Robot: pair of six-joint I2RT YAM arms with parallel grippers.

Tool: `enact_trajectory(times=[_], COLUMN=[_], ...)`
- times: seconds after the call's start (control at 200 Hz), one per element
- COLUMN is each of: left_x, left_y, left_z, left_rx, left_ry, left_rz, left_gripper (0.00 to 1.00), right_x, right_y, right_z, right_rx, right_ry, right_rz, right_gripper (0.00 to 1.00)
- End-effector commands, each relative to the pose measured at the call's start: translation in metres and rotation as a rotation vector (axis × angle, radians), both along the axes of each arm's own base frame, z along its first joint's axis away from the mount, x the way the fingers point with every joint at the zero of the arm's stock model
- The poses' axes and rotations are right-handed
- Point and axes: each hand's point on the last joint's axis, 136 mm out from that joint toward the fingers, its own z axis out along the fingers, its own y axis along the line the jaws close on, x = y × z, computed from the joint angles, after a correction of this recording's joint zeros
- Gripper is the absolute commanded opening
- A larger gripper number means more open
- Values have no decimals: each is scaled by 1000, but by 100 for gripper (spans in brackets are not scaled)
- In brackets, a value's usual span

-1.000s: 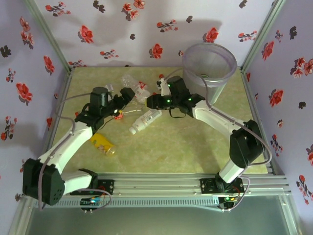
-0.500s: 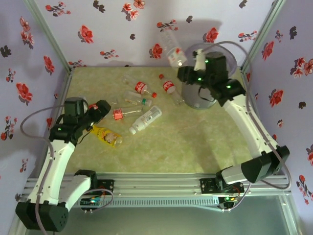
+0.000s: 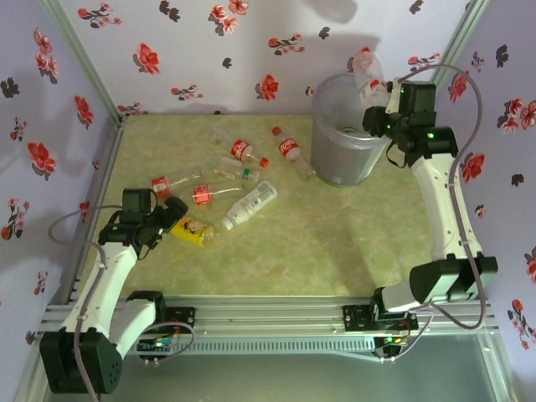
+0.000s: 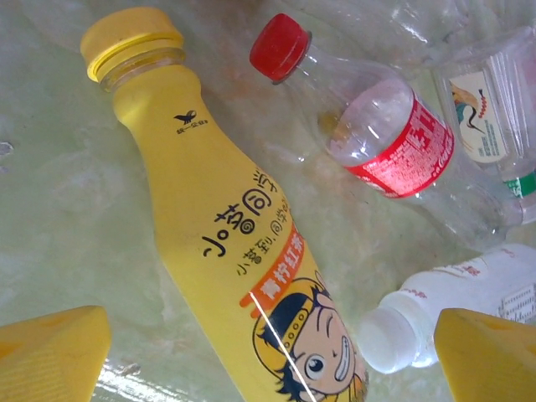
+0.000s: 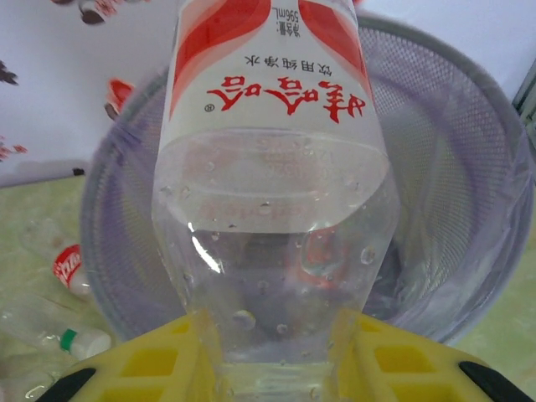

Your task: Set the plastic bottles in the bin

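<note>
Lower left: the left gripper [image 3: 173, 211] hangs low over the table [image 3: 318, 226] with its jaws spread wide and holding nothing, the lying yellow bottle [image 4: 226, 226] lined up between them, apparently ready to be picked up. Centre: the other loose bottles [image 3: 243, 172] lie scattered on the table, left of the bin [image 3: 339, 159]. Upper right: the right gripper [image 5: 280, 360] is clenched on a clear bottle [image 5: 272, 209] with a red-and-white label, held above the bin's mouth near its rim, so that letting go should drop it inside.
</note>
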Motion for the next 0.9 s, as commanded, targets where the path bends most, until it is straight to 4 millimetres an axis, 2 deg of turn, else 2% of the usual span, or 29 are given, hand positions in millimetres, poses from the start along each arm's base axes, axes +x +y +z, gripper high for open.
enact_trajectory(times=[0.0, 0.165, 0.495, 0.595, 0.625, 0.7, 0.895], left_x=[12, 16, 10, 9, 9, 9, 8], left_y=[6, 6, 5, 5, 5, 5, 5], left_z=[-6, -17, -40, -44, -45, -47, -49], left_rx=[-5, -11, -38, -40, -40, -42, -43], left_ry=[-30, -20, 11, 15, 17, 20, 26], left_rz=[57, 66, 97, 102, 102, 104, 106], left_gripper=[99, 99, 96, 96, 95, 95, 95], right_x=[6, 16, 28, 30, 31, 31, 32], right_y=[-2, -6, -5, -6, -6, -7, -8], right_z=[-3, -23, -48, -51, -53, -54, -52], right_rx=[-36, -42, -46, -51, -52, -56, -58], right_ry=[20, 70, 132, 140, 144, 147, 141], right_rz=[24, 20, 24, 23, 21, 18, 16], right_gripper=[29, 29, 32, 39, 47, 57, 61])
